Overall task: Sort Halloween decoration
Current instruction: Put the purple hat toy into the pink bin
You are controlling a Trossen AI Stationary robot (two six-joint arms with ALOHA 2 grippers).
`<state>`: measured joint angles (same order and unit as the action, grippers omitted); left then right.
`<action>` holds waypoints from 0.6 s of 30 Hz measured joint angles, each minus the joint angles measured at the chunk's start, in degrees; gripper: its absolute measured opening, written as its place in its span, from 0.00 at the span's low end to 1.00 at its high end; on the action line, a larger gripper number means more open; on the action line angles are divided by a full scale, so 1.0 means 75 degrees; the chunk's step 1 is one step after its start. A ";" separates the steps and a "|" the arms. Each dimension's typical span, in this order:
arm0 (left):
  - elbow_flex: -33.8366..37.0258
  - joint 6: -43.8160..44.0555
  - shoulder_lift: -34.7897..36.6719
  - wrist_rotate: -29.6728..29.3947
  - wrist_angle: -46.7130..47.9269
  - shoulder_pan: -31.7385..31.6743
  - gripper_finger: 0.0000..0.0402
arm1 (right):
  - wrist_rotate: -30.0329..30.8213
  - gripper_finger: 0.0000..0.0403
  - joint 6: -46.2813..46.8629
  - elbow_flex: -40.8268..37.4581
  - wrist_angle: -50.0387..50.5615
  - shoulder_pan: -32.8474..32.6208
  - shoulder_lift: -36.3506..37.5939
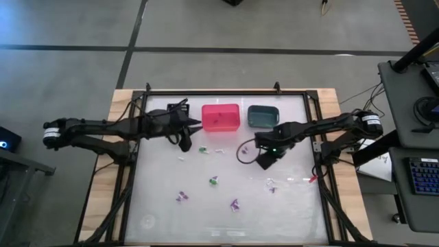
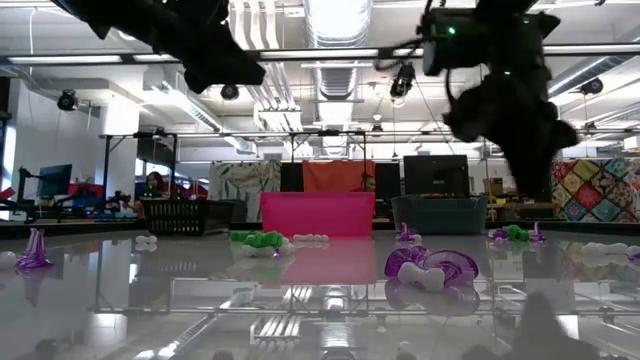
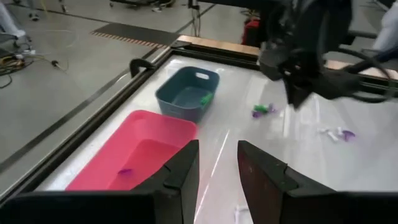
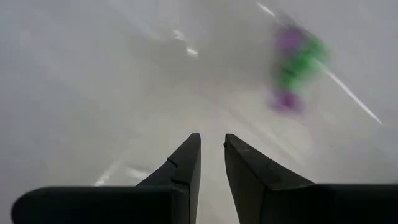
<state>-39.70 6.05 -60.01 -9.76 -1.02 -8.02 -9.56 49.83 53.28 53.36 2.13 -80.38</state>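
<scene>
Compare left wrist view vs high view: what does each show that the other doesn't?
Left wrist only: a green trinket lies in the teal bin; the left gripper has a gap between its empty fingers.

High only: the black bin, the whole table and the trinkets scattered across its near half, such as one at.

Both: pink and teal bins side by side, and the right gripper above the table.
</scene>
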 joint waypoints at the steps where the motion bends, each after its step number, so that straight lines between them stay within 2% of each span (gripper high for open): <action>1: 0.0000 0.0003 0.0000 -0.0003 0.0000 0.0039 0.23 | 0.0137 0.16 0.0059 0.0000 0.0390 0.0000 0.0000; 4: -0.0002 0.0003 0.0000 -0.0023 0.0011 0.0071 0.23 | 0.0590 0.16 0.0313 -0.0005 0.1082 0.0000 0.0000; 12: 0.0000 0.0003 0.0000 -0.0026 0.0020 0.0071 0.23 | 0.1433 0.16 0.0366 -0.0014 0.0873 0.0003 -0.0100; 18: 0.0000 0.0003 0.0000 -0.0027 0.0026 0.0071 0.23 | 0.1495 0.16 0.0355 -0.0072 0.0248 0.0006 -0.0276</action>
<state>-39.70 6.07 -60.01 -9.96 -0.82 -7.49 1.65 52.50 52.74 55.22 2.17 -82.45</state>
